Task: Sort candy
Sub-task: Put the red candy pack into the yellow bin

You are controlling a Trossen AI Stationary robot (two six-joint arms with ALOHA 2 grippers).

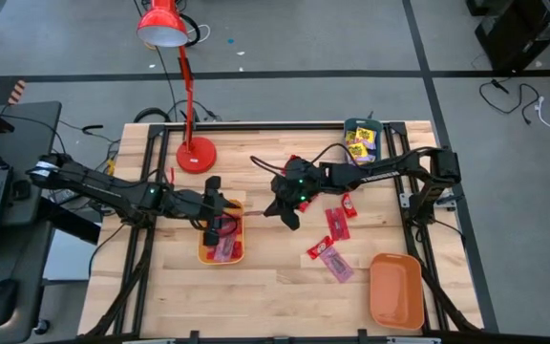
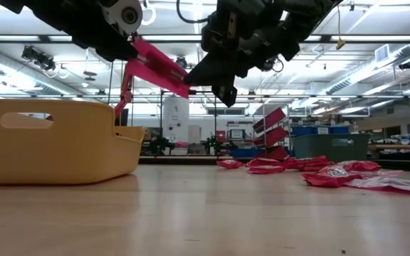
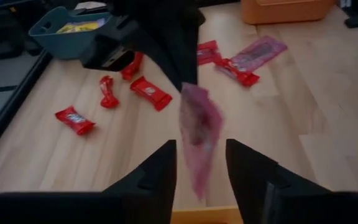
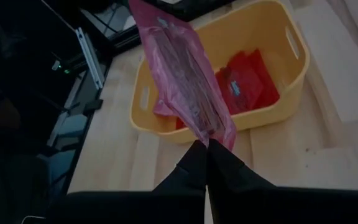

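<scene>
Hanging above the counter (image 1: 285, 287), a flat pinkish-purple candy packet (image 4: 188, 84) is pinched at one corner by the right gripper (image 4: 205, 147), whose fingers are pressed together on it, just beside the yellow plastic tray (image 4: 263, 109) of red wrapped sweets (image 4: 244, 84). The left gripper (image 3: 201, 165) is set around the packet's far end, its fingers apart and not clamping. The packet is judged light, thin and limp, with a slick film; a flat seam edge is the surest place to be gripped. Loose red sweets (image 3: 74, 119) lie on the counter nearby.
</scene>
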